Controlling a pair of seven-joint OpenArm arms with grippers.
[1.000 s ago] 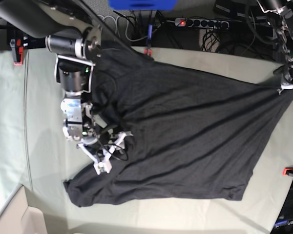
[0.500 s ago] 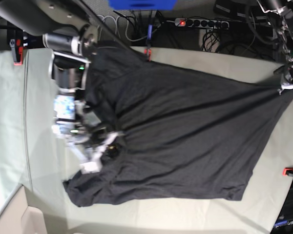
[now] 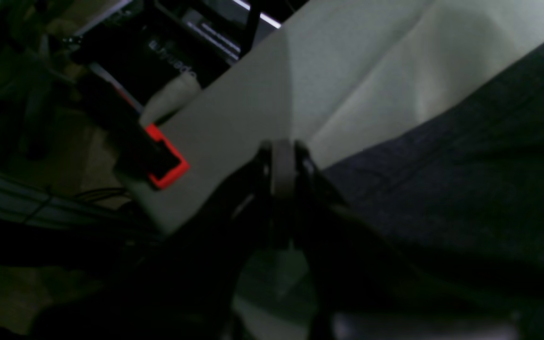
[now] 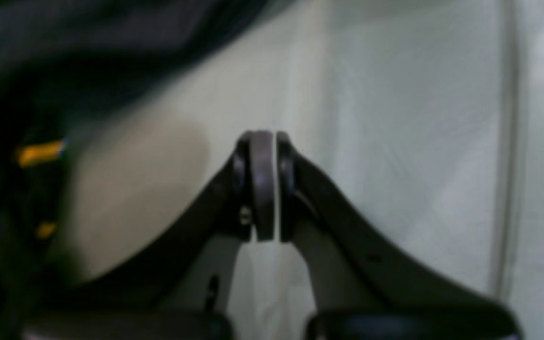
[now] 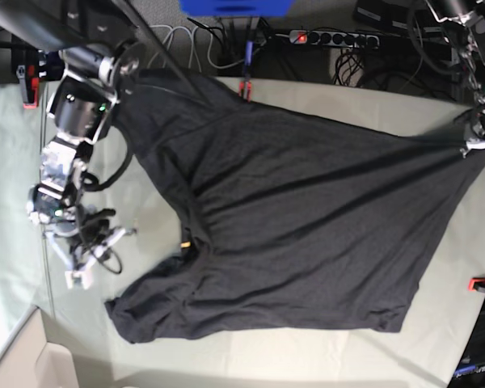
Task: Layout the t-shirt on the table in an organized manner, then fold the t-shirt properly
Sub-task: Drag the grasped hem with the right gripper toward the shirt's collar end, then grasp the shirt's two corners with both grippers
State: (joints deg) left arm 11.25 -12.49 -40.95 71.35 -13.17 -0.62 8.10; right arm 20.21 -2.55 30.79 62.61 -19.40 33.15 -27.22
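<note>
Layout is only partly done: the t-shirt [image 5: 307, 226] lies spread across the table [image 5: 242, 360], plain side up, but skewed and rumpled near the collar, with one far corner pulled taut. That corner sits pinched in the left gripper [image 5: 474, 145], whose jaws are closed on the fabric at the table's edge. Off the cloth on the opposite side, the right gripper [image 5: 77, 275] hovers over bare table, jaws pressed together on nothing. Squaring up and every fold remain to do

Item count: one t-shirt [image 5: 307, 226], one table [image 5: 250, 360], two grippers, three red clamps [image 5: 30, 85], one power strip [image 5: 333, 38].
</note>
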